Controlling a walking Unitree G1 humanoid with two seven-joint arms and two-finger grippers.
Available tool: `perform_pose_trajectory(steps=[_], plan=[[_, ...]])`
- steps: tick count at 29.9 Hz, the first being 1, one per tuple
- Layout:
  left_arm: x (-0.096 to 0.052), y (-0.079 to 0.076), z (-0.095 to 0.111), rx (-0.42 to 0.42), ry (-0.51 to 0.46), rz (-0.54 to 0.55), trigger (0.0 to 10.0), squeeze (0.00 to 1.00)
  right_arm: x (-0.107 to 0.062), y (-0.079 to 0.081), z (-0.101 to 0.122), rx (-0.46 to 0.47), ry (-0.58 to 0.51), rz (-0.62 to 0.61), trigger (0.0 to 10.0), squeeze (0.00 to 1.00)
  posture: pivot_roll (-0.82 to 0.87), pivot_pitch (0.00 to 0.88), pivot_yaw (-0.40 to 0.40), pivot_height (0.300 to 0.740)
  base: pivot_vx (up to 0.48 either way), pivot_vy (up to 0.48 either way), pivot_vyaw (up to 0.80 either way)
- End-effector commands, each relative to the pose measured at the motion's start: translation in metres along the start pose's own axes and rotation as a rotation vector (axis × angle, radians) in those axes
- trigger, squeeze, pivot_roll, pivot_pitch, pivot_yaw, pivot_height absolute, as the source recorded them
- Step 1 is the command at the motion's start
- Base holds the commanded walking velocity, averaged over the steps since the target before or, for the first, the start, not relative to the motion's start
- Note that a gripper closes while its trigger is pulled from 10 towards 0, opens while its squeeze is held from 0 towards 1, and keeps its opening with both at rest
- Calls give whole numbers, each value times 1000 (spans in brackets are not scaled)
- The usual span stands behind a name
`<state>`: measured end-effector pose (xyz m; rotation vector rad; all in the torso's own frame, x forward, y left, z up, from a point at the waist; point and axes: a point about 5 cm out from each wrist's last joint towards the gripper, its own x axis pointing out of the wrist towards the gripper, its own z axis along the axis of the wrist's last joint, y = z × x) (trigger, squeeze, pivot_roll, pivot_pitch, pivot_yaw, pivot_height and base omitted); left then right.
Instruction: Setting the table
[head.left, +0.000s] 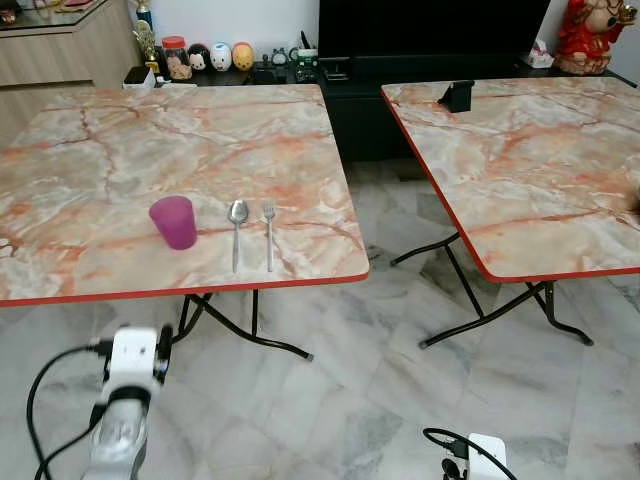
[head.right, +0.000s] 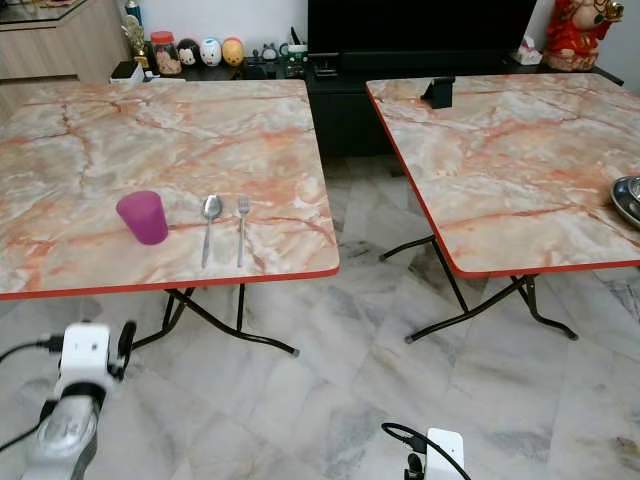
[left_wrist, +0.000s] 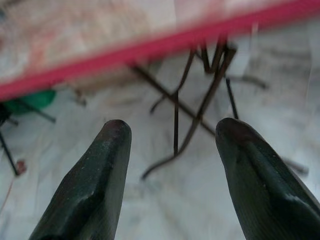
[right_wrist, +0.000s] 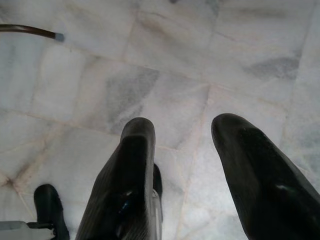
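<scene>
Tableware, 3 pieces, laid near the front edge of the left tabletop (head.left: 120, 150): purple cup (head.left: 174, 221), spoon (head.left: 237, 232), fork (head.left: 268, 233). Cup stands upright to the left of the cutlery; translucent plastic by the look of it, tapering toward the base. Spoon and fork are slim bright metal, lying parallel and close together without touching, handles toward the robot, likely so a seated diner can reach them. No plate between or beside them, so the setting reads as partly done.

Left tabletop: square, marble-patterned in cream and orange veins, red rim, thin black folding legs. Right tabletop (head.left: 540, 170): same pattern and rim, standing apart across a gap of floor. A metal dish (head.right: 628, 199) sits at its far right edge, cut off by the frame; possibly the next item to fetch. A small black object (head.left: 457, 95) rests near its back corner.

Floor (head.left: 380, 400): glossy grey-white marble tile.

Left pincer (left_wrist: 172, 150): low before the left tabletop, fingers spread wide, empty. Right pincer (right_wrist: 182, 145): pointing at the floor, fingers apart, empty.
</scene>
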<state>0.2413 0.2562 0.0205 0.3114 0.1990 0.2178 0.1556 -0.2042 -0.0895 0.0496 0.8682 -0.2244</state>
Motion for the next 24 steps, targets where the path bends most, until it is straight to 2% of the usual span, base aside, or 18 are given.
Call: perform_pose_trajectory(steps=[1,3,5,7,10,11,13,16,18,24], plan=[[-4,2,-12,17,51,-15,10000,0,0,-1,1,6,-7,-5,10000,0,39,0,-21,740,0,0,0],[-6,-1,-19,28,90,-43,10000,0,0,0,2,1,-8,-2,10000,0,38,0,-21,740,0,0,0],[-7,-14,-32,2,193,-132,10000,0,0,0,2,-5,-6,1,10000,0,41,0,-23,740,0,0,0],[-7,-18,-35,-2,214,-153,10000,0,1,0,2,-8,-6,2,10000,0,41,0,-23,740,0,0,0],[-10,-33,-48,-5,336,-233,10000,0,0,1,2,-10,-7,13,10000,0,39,0,-26,740,0,0,0],[-14,-41,-57,-16,426,-270,10000,0,0,1,1,-12,1,13,10000,0,34,0,-24,740,0,0,0],[-19,-48,-65,9,507,-313,10000,0,0,0,0,-13,5,13,10000,0,31,0,-23,740,0,0,0],[-23,-54,-68,26,528,-339,10000,0,0,0,0,-9,6,15,10000,0,31,0,-23,740,0,0,0],[-24,-58,-70,43,543,-355,10000,0,0,0,-1,-5,7,15,10000,0,26,0,-26,740,0,0,800],[-29,-64,-75,-10,607,-340,10000,0,-1,-4,-5,-7,29,14,10000,0,22,0,-30,740,0,0,800]])
